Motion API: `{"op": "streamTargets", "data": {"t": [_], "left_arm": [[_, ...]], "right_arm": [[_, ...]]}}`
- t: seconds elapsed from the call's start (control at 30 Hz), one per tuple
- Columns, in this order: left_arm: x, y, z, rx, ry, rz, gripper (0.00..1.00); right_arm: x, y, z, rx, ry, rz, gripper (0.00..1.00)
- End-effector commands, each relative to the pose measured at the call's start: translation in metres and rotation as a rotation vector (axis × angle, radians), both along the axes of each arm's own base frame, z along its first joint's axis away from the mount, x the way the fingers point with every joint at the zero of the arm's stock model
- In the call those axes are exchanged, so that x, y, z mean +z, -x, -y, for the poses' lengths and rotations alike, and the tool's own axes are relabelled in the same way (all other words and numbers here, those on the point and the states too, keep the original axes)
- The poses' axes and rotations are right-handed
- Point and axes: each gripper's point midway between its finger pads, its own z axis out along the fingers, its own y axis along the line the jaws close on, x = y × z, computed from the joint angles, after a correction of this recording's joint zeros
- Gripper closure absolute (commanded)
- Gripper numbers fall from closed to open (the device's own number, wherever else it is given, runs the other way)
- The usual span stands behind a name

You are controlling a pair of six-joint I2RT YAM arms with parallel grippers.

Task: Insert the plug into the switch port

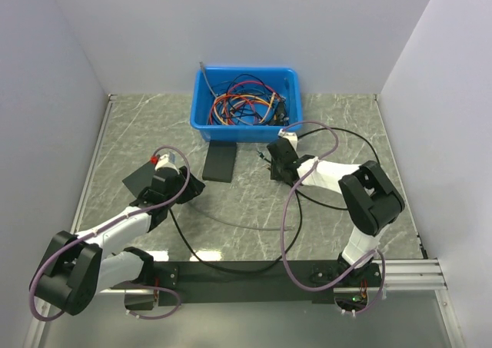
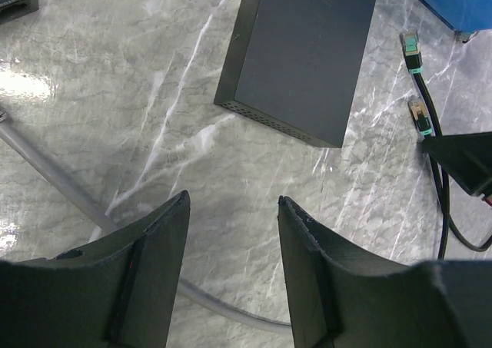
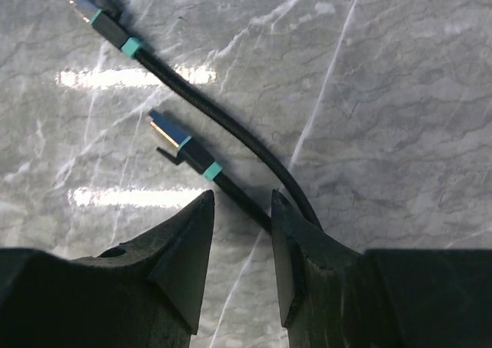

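The right fingers stand parted, straddling the black cable just behind the nearer plug without pinching it. A second plug lies farther off on the marbled desk. The left fingers are spread with nothing between them, above the desk and short of the black switch, which lies flat near the blue bin of wires.

White-veined grey marble table; blue bin; matte black switch; black cable; teal-banded black plugs
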Motion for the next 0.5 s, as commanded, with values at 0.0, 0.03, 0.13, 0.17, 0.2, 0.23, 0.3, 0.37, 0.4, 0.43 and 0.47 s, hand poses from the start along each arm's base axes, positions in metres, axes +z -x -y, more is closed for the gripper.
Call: {"op": "streamTargets", "data": {"t": [0.0, 0.03, 0.13, 0.17, 0.2, 0.23, 0.3, 0.37, 0.4, 0.43, 0.47], "left_arm": [[0.008, -0.003, 0.004, -0.016, 0.013, 0.037, 0.44], [0.008, -0.003, 0.004, -0.016, 0.012, 0.036, 0.44], [0.009, -0.003, 0.003, -0.013, 0.011, 0.036, 0.44], [0.01, -0.003, 0.003, -0.012, 0.011, 0.038, 0.44], [0.01, -0.002, 0.003, -0.012, 0.011, 0.04, 0.44], [0.009, -0.002, 0.003, -0.012, 0.01, 0.038, 0.44], [0.009, -0.001, 0.002, -0.01, 0.011, 0.038, 0.44], [0.007, 0.0, 0.002, -0.01, 0.009, 0.034, 0.44], [0.007, -0.001, 0.002, -0.008, 0.009, 0.034, 0.44], [0.007, 0.0, 0.002, -0.009, 0.008, 0.033, 0.44], [0.007, 0.0, 0.001, -0.007, 0.009, 0.034, 0.44]], "right_arm": [[0.01, -0.02, -0.005, -0.015, -0.006, 0.046, 0.57], [0.008, -0.021, -0.005, -0.017, -0.002, 0.041, 0.57], [0.006, -0.022, -0.006, -0.013, -0.003, 0.033, 0.56], [0.002, -0.021, -0.007, -0.01, 0.0, 0.021, 0.56], [-0.001, -0.021, -0.008, -0.004, 0.005, 0.012, 0.56], [-0.006, -0.019, -0.008, 0.0, 0.012, -0.004, 0.56], [-0.011, -0.019, -0.009, 0.007, 0.011, -0.022, 0.58], [-0.016, -0.016, -0.009, 0.009, 0.012, -0.038, 0.72], [-0.018, -0.015, -0.009, 0.012, 0.012, -0.046, 0.77], [-0.02, -0.014, -0.009, 0.011, 0.013, -0.052, 0.83], [-0.021, -0.013, -0.011, 0.018, 0.012, -0.057, 0.95]]}}
